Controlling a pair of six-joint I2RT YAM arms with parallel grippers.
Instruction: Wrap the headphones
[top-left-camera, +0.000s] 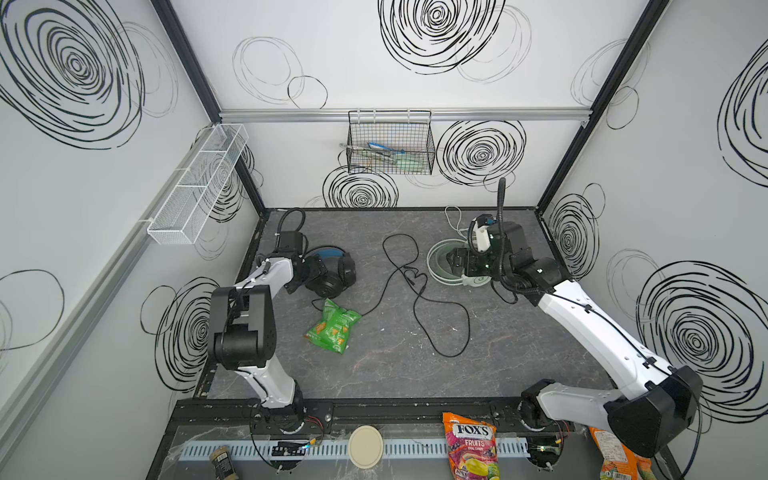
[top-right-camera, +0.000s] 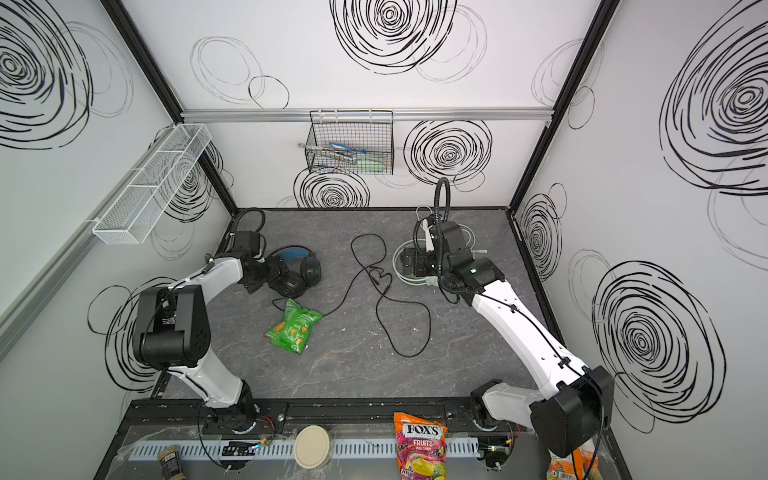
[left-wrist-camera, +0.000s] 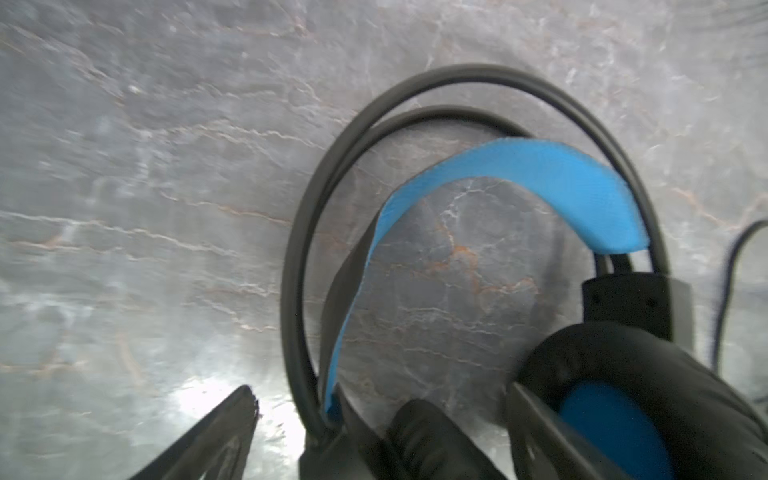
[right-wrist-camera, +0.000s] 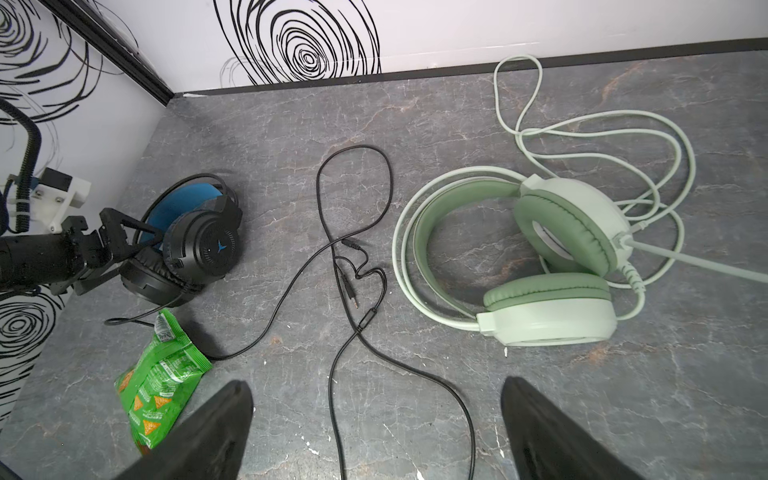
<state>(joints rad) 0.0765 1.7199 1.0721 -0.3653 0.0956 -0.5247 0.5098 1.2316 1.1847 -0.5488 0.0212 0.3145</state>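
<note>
My left gripper (left-wrist-camera: 382, 395), jaws spread, straddles the black headset (right-wrist-camera: 199, 245) at left; my right gripper (right-wrist-camera: 376, 384), equally wide, hovers by the mint headset (right-wrist-camera: 552, 266). Light, rigid cups; the black cable (right-wrist-camera: 357, 146) looks limp. I would grasp the headbands.

With the snack bag (top-left-camera: 332, 328) as landmark, the left headset (top-left-camera: 332, 272) lies just behind it on the table (top-left-camera: 374, 382), that headset's cable (right-wrist-camera: 365, 319) sprawls to the bag's right, and the right headset (right-wrist-camera: 548, 307) lies farther right and farther back, its cord (right-wrist-camera: 698, 262) heaped behind it.
</note>
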